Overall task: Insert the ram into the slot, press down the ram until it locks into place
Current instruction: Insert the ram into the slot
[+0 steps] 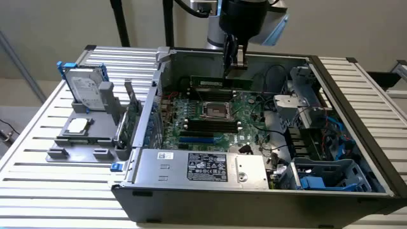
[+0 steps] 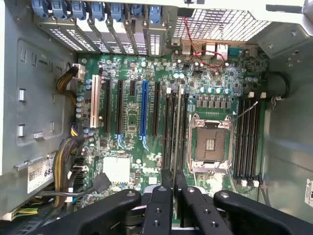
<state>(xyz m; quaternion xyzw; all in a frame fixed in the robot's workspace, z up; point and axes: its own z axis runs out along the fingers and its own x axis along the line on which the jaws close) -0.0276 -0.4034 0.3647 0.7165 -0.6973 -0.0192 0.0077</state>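
ram [image 1: 221, 82] hangs edge-down, clamped between the closed fingers of the gripper [image 1: 237, 66], well apart from the motherboard [image 1: 254, 130] inside the open computer case [image 1: 330, 76]. in the wrist view the gripper [image 2: 174, 196] shows the ram [image 2: 175, 132] as a thin line running along the slot [image 2: 168, 132], one of the long black sockets lying between the one blue slot [image 2: 144, 110] and the one square processor socket [image 2: 210, 142]. a further bank of four black sockets [image 2: 247, 142] lies on the processor socket's other side. red wires [image 2: 205, 49] loop near the case's rear wall. a drive cage [image 1: 305, 98] crowds the exterior view's right, and a labelled power supply [image 1: 203, 167] lines the near edge. the board's middle lies open from above. outside the case, on the exterior view's left, one hard drive [image 1: 89, 90] stands in a grey holder [image 1: 83, 140].
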